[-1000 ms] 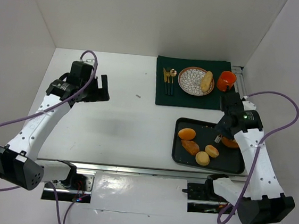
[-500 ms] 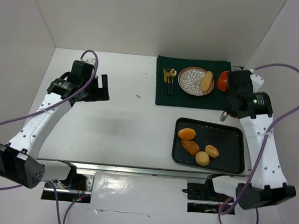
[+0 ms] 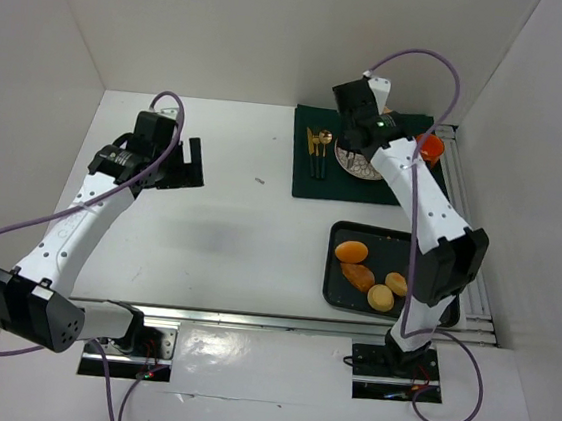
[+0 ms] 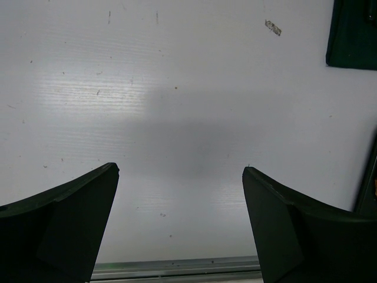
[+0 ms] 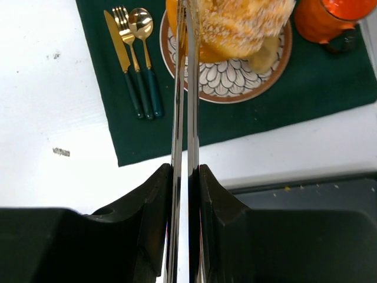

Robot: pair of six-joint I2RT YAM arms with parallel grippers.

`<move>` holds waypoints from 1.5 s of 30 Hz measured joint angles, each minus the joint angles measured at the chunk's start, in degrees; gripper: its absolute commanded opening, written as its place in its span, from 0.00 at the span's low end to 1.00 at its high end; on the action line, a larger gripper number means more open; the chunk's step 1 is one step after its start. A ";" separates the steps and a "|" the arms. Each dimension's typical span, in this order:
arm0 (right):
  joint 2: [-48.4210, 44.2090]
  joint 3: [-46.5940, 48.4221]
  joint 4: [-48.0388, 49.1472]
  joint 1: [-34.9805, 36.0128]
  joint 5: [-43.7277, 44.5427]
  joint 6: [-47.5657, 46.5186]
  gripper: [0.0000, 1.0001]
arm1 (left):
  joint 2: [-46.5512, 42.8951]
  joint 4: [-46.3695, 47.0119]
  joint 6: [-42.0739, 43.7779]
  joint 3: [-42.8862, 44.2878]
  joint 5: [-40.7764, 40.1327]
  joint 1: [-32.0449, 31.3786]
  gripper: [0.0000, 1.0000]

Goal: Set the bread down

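My right gripper [image 5: 185, 171] is shut on a pair of metal tongs [image 5: 184, 88]. The tongs pinch a sugared orange bread [image 5: 241, 23] right over the patterned plate [image 5: 235, 88] on the dark green mat [image 5: 283, 106]. A paler bread [image 5: 266, 54] lies on the plate under it. In the top view the right gripper [image 3: 352, 136] hangs over the plate [image 3: 358, 166] and hides most of it. Several more breads [image 3: 352, 251] lie in the black tray [image 3: 428, 248]. My left gripper [image 4: 179, 171] is open and empty over bare table, far left in the top view [image 3: 187, 165].
Gold cutlery [image 5: 132, 53] lies on the mat left of the plate. An orange cup [image 5: 330, 17] stands to the plate's right [image 3: 429, 146]. White walls close in the table on three sides. A small scrap [image 3: 261, 180] lies on the table.
My right arm swung from the black tray up and left to the plate, carrying the tongs and a bread. The left arm has not moved.
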 measured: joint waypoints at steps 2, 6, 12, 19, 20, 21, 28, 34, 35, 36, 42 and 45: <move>2.45 0.44 1.49 0.22 -0.26 -0.72 0.00 | 0.00 -0.22 -0.04 0.04 -0.44 0.00 1.00; 5.64 1.49 3.19 -0.26 -0.55 -1.18 0.00 | 0.00 -0.59 -0.15 0.09 -1.36 0.00 1.00; 6.45 -0.04 6.14 -0.94 -0.96 -1.40 0.00 | 0.00 -1.01 -0.15 0.09 -1.79 0.00 1.00; 6.47 -3.67 7.67 -2.56 -3.02 -1.36 0.12 | 0.00 -1.14 -0.15 0.09 -1.79 0.00 1.00; 6.47 -4.04 7.82 -2.73 -3.15 -1.36 0.14 | 0.00 -1.18 -0.17 0.09 -1.81 0.00 1.00; 6.47 -4.20 7.82 -2.84 -3.30 -1.36 0.24 | 0.00 -1.25 -0.17 0.09 -1.88 0.00 1.00; 6.49 -4.50 8.35 -2.93 -4.04 -1.36 0.39 | 0.00 -1.49 -0.15 0.09 -2.60 0.00 1.00; 6.47 -4.33 8.57 -2.93 -4.17 -1.42 0.46 | 0.00 -1.92 -0.26 0.09 -2.78 0.00 1.00; 6.47 -4.15 8.55 -2.93 -4.15 -1.42 0.46 | 0.00 -1.95 -0.26 0.09 -2.78 0.00 1.00; 6.47 -4.04 8.66 -2.93 -4.15 -1.44 0.46 | 0.00 -1.95 -0.26 0.09 -2.78 0.00 1.00; 6.40 -3.02 8.68 -2.75 -3.96 -1.62 0.46 | 0.00 -2.29 -0.26 0.24 -2.86 0.00 1.00; 6.40 -1.97 8.70 -2.03 -3.91 -1.62 0.46 | 0.00 -2.49 -0.39 0.76 -3.48 0.00 1.00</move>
